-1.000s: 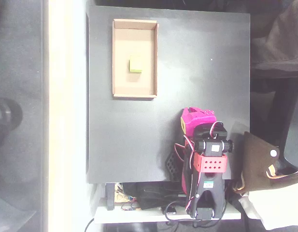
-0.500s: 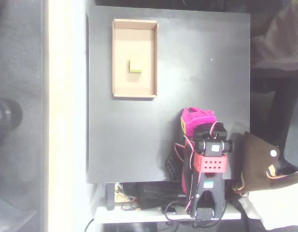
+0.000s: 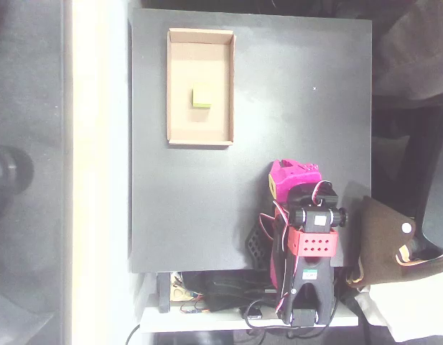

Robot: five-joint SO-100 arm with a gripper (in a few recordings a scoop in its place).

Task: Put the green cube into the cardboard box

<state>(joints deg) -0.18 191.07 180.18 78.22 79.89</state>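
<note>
The green cube [image 3: 202, 97] lies on the floor of the cardboard box [image 3: 199, 63], near the box's middle, in the overhead view. The box sits at the back left of the black table. My magenta gripper [image 3: 291, 175] is folded back over the arm's base at the front right of the table, far from the box and holding nothing that I can see. Its jaws are hidden under the magenta housing, so their state cannot be read.
The black tabletop [image 3: 293, 93] is bare between the box and the arm. A brown bag [image 3: 386, 244] lies just off the table's right edge. Cables and a black part [image 3: 255, 244] sit by the arm's base at the front edge.
</note>
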